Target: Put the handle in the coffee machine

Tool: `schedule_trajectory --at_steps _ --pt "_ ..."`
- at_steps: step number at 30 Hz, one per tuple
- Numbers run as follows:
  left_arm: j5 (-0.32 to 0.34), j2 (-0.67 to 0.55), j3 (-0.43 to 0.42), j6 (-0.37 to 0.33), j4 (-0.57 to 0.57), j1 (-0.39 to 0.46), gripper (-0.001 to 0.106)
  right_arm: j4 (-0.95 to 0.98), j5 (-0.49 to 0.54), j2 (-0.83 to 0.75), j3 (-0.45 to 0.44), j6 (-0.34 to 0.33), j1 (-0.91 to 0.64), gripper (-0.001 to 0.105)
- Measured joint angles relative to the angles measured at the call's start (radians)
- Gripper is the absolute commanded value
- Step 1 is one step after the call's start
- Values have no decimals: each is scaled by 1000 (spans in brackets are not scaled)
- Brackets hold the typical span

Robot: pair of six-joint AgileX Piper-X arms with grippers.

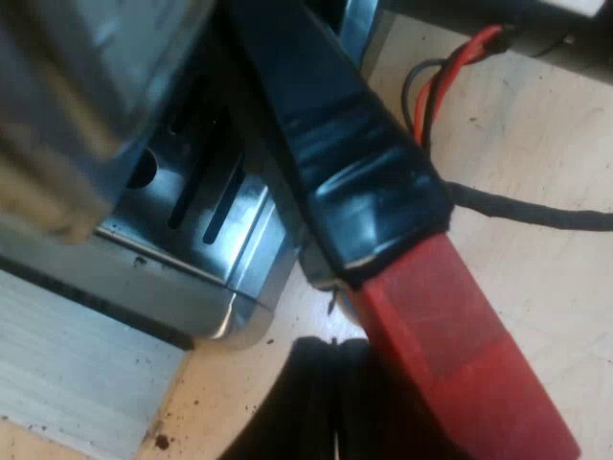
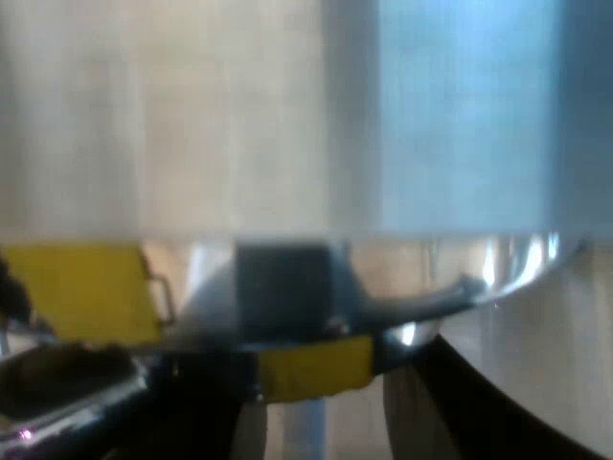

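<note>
The holder's dark handle runs down from the espresso machine's front and ends in its red tip, slanting over the corner of the drip tray. My left gripper sits just under the red tip, its black fingers pressed together with only a thin slit between them. The handle lies beside them, not between them. In the right wrist view, my right gripper is held very close against a shiny metal surface that bears yellow patches.
The machine stands on a pale wooden table. A black cable and red and black wires lie on the wood beyond the handle. Coffee grounds speckle the table by the tray's corner.
</note>
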Motion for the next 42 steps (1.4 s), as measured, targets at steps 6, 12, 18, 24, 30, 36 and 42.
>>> schedule_trajectory --at_steps 6,12,18,24,30,36,42 --pt "-4 -20 33 -77 -29 -27 0 114 49 -49 18 29 19 34" --pt "4 -106 82 -147 -71 -43 0 287 21 -161 113 179 25 34" --pt "26 -135 111 -197 -104 -48 0 333 -39 -300 244 241 42 34" --pt "29 -135 113 -225 -113 -48 0 460 -72 -492 399 250 79 34" --pt "36 -135 115 -269 -127 -48 0 618 -126 -710 506 250 133 41" --pt "55 -135 128 -288 -179 -51 0 810 -210 -920 517 250 171 63" --pt "35 -135 158 -289 -213 -93 0 951 -261 -1082 517 253 175 62"
